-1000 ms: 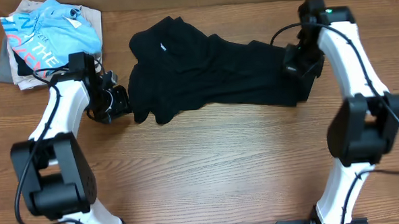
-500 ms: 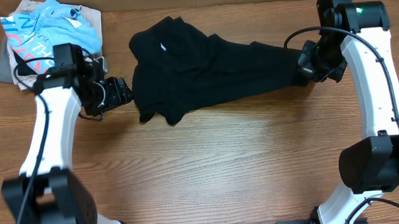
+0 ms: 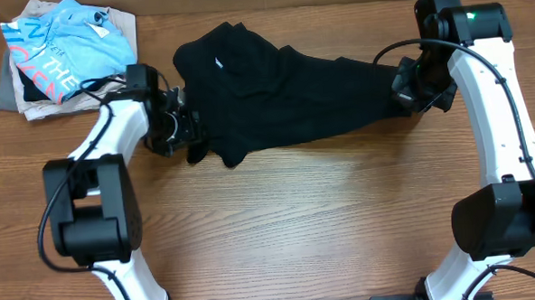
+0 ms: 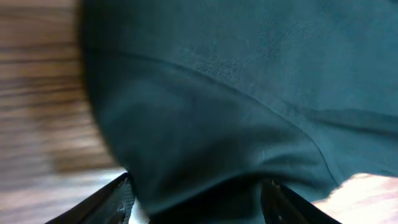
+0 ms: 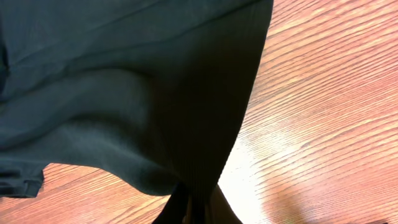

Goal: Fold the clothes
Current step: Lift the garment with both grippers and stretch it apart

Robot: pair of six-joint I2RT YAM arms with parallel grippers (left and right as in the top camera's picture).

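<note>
Now | left pincer (image 3: 183,131) apart, straddling black garment (image 3: 274,86) edge | right pincer (image 3: 408,88) clamped on garment's other end

The light blue shirt (image 3: 73,36) reads "THE"; the white logo (image 3: 216,64) on the black garment (image 3: 274,100) is illegible

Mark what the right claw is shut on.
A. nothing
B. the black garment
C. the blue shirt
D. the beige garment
B: in the right wrist view the black garment narrows to a pinched bunch at the right claw, and overhead that claw sits at the garment's right end.
</note>
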